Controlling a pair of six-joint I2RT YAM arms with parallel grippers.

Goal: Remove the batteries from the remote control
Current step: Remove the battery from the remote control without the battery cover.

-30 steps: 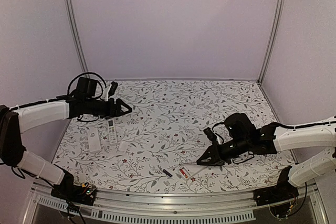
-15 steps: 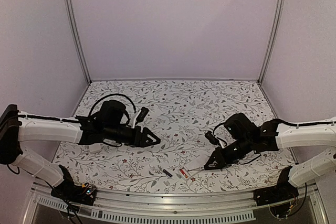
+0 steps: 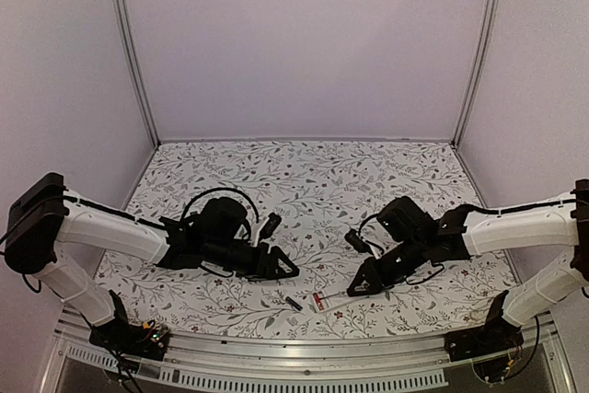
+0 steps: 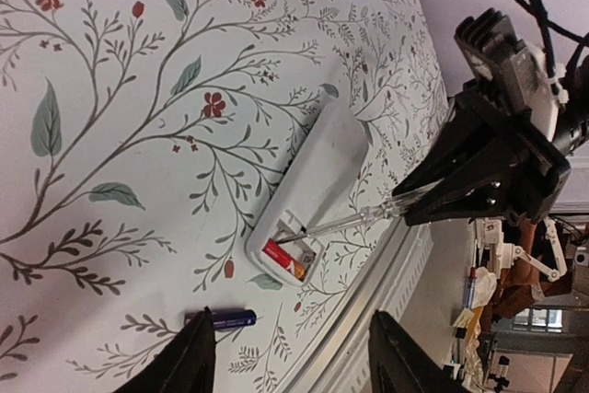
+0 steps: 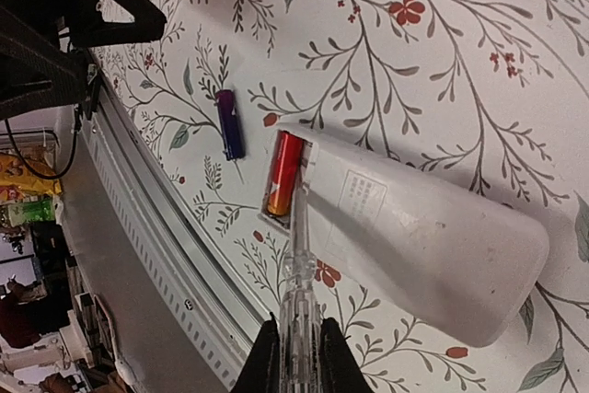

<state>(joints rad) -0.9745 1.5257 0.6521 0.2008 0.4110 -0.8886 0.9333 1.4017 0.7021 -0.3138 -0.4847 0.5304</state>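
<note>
Right end effector (image 5: 294,361) pinching stick (image 5: 299,255), tip in remote (image 5: 414,227) bay. Red battery (image 5: 283,174) seated at 12 o'clock, axis 12–6. Left end effector (image 4: 293,347) spread, empty, near loose battery (image 4: 221,319) on desk (image 5: 479,43).

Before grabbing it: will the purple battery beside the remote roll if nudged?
Probably: the purple battery is a smooth cylinder lying on its side on the table, so a nudge likely rolls it. Small, so seemingly light.
</note>
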